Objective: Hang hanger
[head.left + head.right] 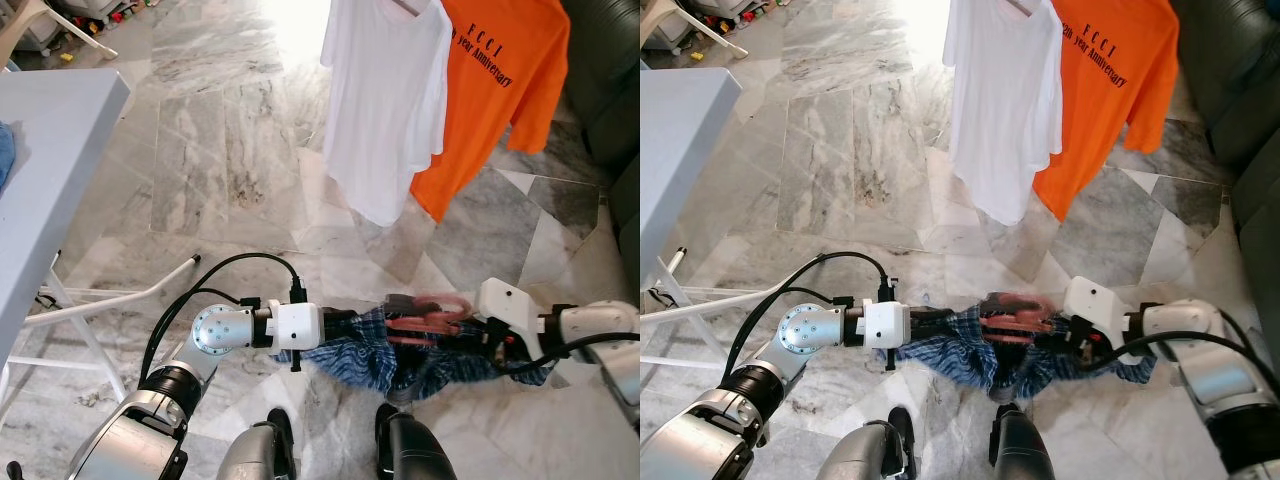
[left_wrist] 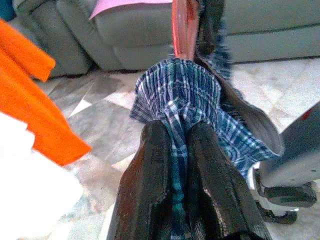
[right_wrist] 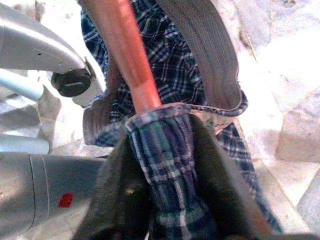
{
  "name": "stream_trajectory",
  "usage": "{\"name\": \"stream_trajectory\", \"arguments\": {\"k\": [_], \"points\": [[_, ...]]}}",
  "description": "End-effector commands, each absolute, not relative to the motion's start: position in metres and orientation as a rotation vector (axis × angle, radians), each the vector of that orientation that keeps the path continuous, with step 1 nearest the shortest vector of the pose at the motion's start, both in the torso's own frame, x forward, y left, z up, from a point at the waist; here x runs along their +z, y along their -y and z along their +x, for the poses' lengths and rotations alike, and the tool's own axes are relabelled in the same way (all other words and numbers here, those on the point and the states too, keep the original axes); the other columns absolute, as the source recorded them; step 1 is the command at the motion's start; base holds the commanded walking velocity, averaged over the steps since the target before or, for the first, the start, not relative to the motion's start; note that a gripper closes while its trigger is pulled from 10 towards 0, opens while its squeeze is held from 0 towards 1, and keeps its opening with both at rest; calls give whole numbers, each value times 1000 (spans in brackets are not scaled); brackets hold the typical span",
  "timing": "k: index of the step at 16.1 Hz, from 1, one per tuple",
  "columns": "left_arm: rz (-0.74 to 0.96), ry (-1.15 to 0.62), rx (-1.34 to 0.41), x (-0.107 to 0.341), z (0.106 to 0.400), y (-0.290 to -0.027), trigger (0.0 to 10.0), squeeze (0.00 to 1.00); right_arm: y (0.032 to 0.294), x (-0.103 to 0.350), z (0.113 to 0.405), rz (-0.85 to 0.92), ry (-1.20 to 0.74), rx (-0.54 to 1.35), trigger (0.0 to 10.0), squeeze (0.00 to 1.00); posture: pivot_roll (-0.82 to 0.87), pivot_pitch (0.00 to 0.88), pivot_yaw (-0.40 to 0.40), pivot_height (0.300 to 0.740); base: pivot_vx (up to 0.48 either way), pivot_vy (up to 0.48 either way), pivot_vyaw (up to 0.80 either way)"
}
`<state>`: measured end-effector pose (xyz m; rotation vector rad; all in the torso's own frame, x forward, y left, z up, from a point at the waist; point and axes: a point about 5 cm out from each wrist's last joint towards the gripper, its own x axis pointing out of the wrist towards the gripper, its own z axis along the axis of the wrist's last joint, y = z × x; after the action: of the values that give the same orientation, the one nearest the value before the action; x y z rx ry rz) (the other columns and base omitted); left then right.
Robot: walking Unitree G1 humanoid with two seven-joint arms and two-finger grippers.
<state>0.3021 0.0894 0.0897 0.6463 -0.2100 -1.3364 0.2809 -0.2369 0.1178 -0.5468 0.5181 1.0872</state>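
While both end effectors (image 2: 174, 165) (image 3: 165, 200) pinch the plaid garment (image 1: 370, 350), white shirt (image 1: 385, 100) and orange shirt (image 1: 495, 90) hang ahead.

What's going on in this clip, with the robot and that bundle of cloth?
The robot holds a blue plaid garment stretched between both arms, low in front of its body. The left end effector is shut on one end of the cloth, the right end effector on the other, beside a red hanger threaded into it. Ahead, a white T-shirt and an orange T-shirt already hang over the marble floor.
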Motion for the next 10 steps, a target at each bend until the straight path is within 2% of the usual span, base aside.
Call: {"name": "stream_trajectory", "arguments": {"k": [1, 9, 10], "points": [[622, 174, -1261, 87, 306, -97, 0, 0, 234, 113, 279, -538, -507, 1083, 0, 0, -208, 258, 61, 740, 0, 0, 0], [602, 142, -1152, 81, 309, -101, 0, 0, 223, 99, 279, -503, -474, 1049, 0, 0, -202, 257, 62, 740, 0, 0, 0], [597, 137, -1134, 81, 310, -102, 3451, 0, 221, 97, 279, -500, -472, 1048, 0, 0, -200, 256, 65, 740, 0, 0, 0]]}}
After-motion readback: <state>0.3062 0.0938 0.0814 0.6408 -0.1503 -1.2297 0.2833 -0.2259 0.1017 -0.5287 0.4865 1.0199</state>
